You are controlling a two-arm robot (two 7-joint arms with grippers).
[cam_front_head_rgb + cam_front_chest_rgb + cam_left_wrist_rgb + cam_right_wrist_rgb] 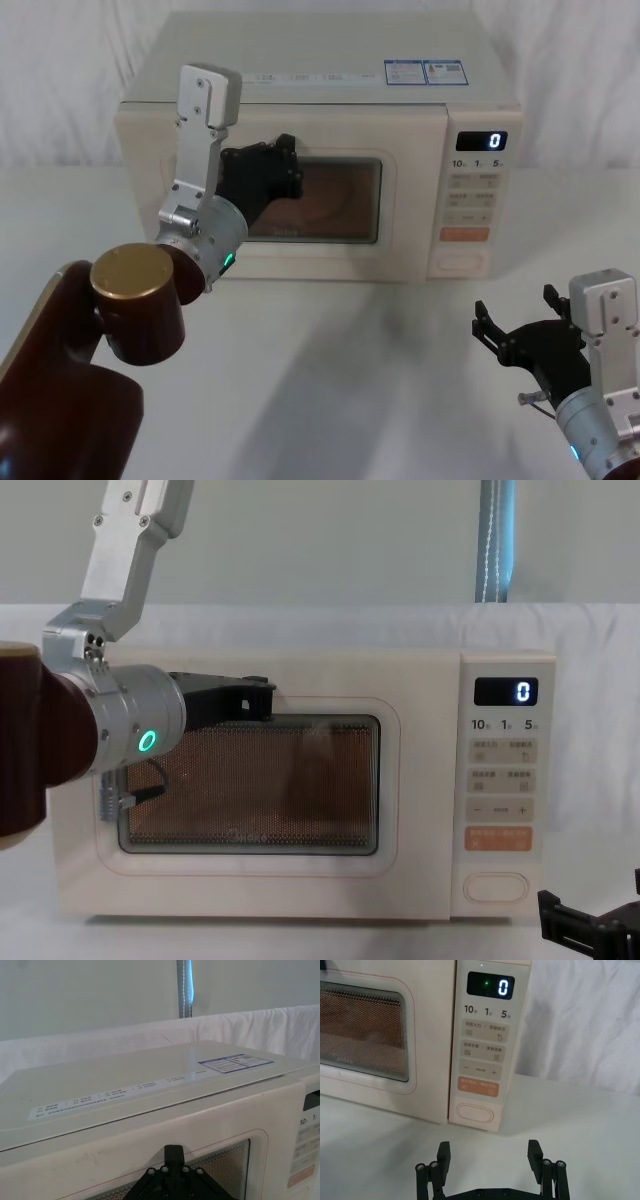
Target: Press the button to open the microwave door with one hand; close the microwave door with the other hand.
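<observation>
The microwave door (405,190) is almost flush with the cabinet, its lit window facing me. My left gripper (289,162) is shut, its tips against the door at the upper edge of the window (262,698); the left wrist view shows the joined fingertips (173,1151) touching the cream door (125,1142). The wide cream button (475,1112) sits at the bottom of the control panel, below the orange key (479,1087). My right gripper (489,1154) is open, low above the table, in front of and apart from the button (461,262). The same gripper (515,305) is at the table's right front.
The control panel (478,200) on the microwave's right shows a lit "0" on its display (506,691). A white cloth covers the table (350,380) and hangs behind. My brown left shoulder (60,380) fills the lower left of the head view.
</observation>
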